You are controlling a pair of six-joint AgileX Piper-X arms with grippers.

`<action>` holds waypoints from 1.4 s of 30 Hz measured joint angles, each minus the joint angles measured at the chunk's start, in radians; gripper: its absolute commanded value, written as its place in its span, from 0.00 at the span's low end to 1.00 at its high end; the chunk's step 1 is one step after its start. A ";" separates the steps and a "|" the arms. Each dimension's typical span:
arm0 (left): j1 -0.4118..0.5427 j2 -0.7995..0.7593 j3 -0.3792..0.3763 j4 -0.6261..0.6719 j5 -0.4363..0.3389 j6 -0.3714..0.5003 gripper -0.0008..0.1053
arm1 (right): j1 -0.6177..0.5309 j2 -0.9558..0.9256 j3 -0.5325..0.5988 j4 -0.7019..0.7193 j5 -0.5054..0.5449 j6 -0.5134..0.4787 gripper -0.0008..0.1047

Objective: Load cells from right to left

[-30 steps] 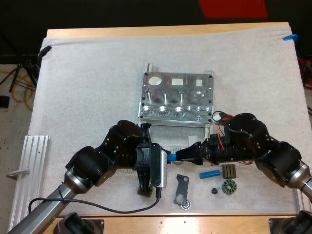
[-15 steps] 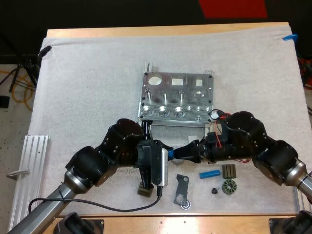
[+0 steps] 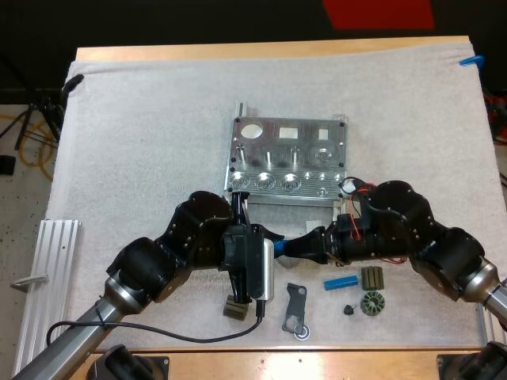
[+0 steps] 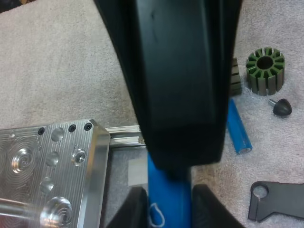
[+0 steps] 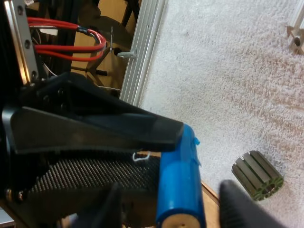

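The left gripper [image 4: 168, 213] is clamping the blue cylinder [image 4: 168, 197] from both sides, its fingers [image 4: 132, 211] pressing against the blue body. The right gripper [image 5: 173, 209] is closed on the same cylinder, its fingers [image 5: 237, 202] pressing against it. The cylinder is hanging above the mat [image 3: 142, 142] between the two grippers, just near of the metal fixture [image 3: 287, 158]. It is showing a bright blue sleeve, a small white mark and a brass-coloured end face. A second blue cylinder [image 3: 341, 282] is lying on the mat to the right.
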 measured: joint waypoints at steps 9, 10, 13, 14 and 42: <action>0.000 0.000 0.000 0.000 0.000 0.000 0.01 | 0.000 0.000 0.000 0.000 0.008 0.000 0.16; 0.000 0.000 0.000 0.000 0.000 0.000 0.01 | 0.000 0.000 0.000 0.000 0.008 0.000 0.16; 0.000 0.000 0.000 0.000 0.000 0.000 0.01 | 0.000 0.000 0.000 0.000 0.008 0.000 0.16; 0.000 0.000 0.000 0.000 0.000 0.000 0.01 | 0.000 0.000 0.000 0.000 0.008 0.000 0.16; 0.000 -0.097 -0.090 0.120 -0.025 -0.134 0.62 | 0.000 0.000 0.000 -0.009 0.008 -0.069 0.16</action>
